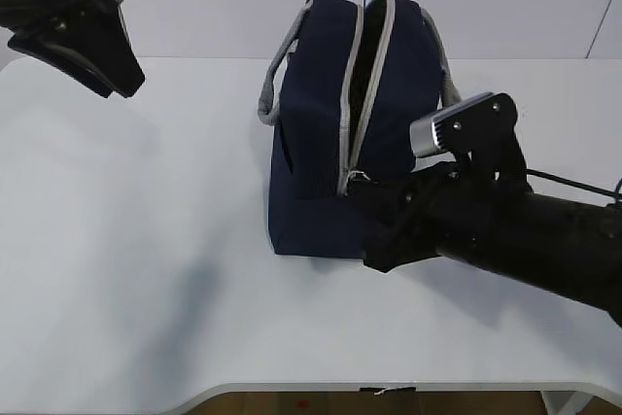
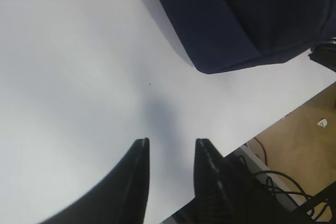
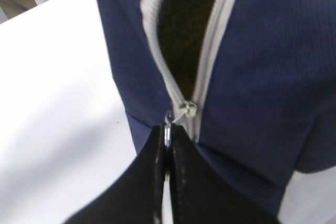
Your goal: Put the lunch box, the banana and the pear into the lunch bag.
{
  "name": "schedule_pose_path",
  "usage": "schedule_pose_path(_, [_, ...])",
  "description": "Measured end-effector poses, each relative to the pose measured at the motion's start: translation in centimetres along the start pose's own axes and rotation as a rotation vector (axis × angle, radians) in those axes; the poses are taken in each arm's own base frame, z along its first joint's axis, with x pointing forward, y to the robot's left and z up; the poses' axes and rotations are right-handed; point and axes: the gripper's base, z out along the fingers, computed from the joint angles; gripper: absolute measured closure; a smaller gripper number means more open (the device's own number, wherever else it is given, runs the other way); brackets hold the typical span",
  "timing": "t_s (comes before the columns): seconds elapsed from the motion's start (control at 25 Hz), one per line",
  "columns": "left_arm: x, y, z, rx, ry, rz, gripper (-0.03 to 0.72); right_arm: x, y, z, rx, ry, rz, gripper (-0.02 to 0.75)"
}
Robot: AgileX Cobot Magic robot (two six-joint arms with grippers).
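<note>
The boxy navy-blue fabric lunch bag (image 1: 326, 143) stood on the white desk (image 1: 136, 269), right of the middle, its grey zipper (image 3: 210, 51) parted along the top so the dark inside showed. Grey woven handles (image 1: 272, 85) hung at its sides. At the near end of the zipper, the metal ring pull (image 3: 168, 129) sat between the tips of the right end effector (image 3: 169, 139), which were pressed together and pinching that ring, partway down the bag's front, well above its lower edge. The left end effector (image 2: 170, 156) hung well apart from the bag, above bare desk at the far left, its black fingers (image 2: 137, 171) partly spread with nothing between them.
</note>
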Motion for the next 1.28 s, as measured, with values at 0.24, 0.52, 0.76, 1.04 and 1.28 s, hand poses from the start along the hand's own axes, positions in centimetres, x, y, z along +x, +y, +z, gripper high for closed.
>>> schedule_pose_path(0.24, [0.0,0.0,0.0,-0.002,0.000,0.001,0.463,-2.0,0.5,-1.5,-0.011,-0.057,-0.017,0.731])
schedule_pose_path(0.52, [0.0,0.0,0.0,0.005,-0.001,-0.002,0.463,-5.4,0.3,-1.7,0.019,-0.088,-0.063,0.731])
schedule_pose_path(0.76, [0.0,0.0,0.0,0.005,-0.001,-0.002,0.463,-9.5,-0.1,-1.0,0.066,-0.101,-0.119,0.731])
schedule_pose_path(1.04, [0.1,-2.1,0.7,0.029,0.020,0.054,0.452,-13.7,-0.9,-1.0,0.166,-0.062,-0.124,0.731])
schedule_pose_path(1.28, [0.0,-4.3,3.7,0.059,0.095,0.112,0.443,-15.7,-1.4,-1.4,0.232,-0.013,-0.061,0.731])
